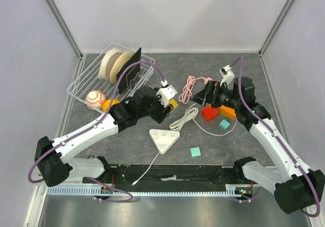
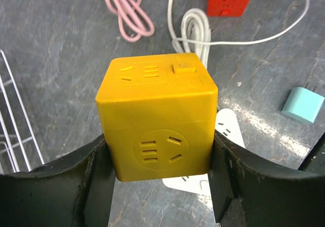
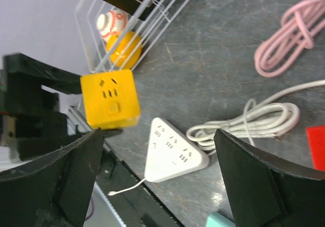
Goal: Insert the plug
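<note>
White arms (image 1: 86,133), black joints (image 1: 51,167), purple cables (image 1: 117,86)

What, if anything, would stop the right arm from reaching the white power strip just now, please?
Probably nothing, so yes: the right gripper is open and empty, and the power strip lies uncovered. Only the white cable and the yellow cube in the left gripper are close.

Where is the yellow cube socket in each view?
Top external: yellow cube socket, centre, only partly visible.
Left wrist: centre, held in the left gripper.
Right wrist: left of centre.
Shared landmark: white triangular power strip.
</note>
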You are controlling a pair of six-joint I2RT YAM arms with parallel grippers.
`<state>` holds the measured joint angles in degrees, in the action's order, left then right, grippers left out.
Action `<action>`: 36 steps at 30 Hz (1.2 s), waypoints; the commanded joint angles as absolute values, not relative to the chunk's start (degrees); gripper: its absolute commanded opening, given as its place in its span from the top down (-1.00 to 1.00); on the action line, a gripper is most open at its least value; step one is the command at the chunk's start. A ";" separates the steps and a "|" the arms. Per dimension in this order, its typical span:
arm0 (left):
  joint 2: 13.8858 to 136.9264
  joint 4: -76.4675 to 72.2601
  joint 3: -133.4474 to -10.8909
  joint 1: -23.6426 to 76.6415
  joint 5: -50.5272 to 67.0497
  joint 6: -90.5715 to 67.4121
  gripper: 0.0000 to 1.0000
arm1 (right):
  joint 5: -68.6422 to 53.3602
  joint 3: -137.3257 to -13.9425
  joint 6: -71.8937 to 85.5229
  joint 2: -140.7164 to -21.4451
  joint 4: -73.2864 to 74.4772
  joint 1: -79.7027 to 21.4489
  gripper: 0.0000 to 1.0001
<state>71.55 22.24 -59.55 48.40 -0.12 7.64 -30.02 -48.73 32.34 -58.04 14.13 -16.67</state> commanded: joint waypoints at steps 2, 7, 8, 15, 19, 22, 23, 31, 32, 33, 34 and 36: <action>68.47 14.86 -59.32 52.82 -3.86 11.69 0.84 | -32.43 -56.16 38.05 -57.74 17.58 -19.59 -0.96; 68.29 12.13 -59.76 57.39 -7.99 11.34 0.84 | -31.38 -57.39 41.92 -58.45 16.44 -23.02 -0.96; 68.55 11.78 -60.29 57.65 -8.43 11.08 0.84 | -31.12 -57.48 43.05 -58.53 16.17 -24.33 -0.96; 68.73 9.15 -60.82 59.41 -9.76 10.20 0.84 | -30.41 -56.52 44.39 -59.06 15.12 -27.68 -0.96; 68.73 8.44 -60.91 60.29 -9.14 10.63 0.84 | -29.27 -55.99 43.95 -60.02 15.03 -28.74 -0.96; 68.38 8.26 -60.91 60.82 -8.96 10.46 0.84 | -28.39 -55.64 43.25 -60.90 15.12 -29.00 -0.96; 68.20 8.00 -60.56 60.82 -8.88 10.28 0.84 | -28.30 -55.63 43.16 -61.17 15.03 -29.00 -0.96; 68.46 5.89 -59.68 61.08 -8.26 9.67 0.84 | -29.71 -55.98 42.45 -63.72 13.27 -30.67 -0.94; 68.73 5.71 -59.76 61.08 -8.44 9.67 0.84 | -29.97 -55.99 42.28 -63.89 13.27 -31.02 -0.89; 68.99 5.63 -59.85 61.08 -8.52 9.75 0.83 | -30.32 -56.07 42.10 -64.16 13.01 -31.11 -0.87; 69.34 5.54 -59.85 61.08 -8.53 9.76 0.83 | -30.41 -56.07 42.10 -64.51 13.01 -31.29 -0.84; 69.78 5.28 -59.94 61.17 -8.26 9.76 0.82 | -30.59 -56.07 41.84 -64.77 12.92 -31.55 -0.71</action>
<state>69.60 11.27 -59.18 60.62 -8.40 9.08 -29.63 -55.42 42.46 -64.16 15.90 -30.85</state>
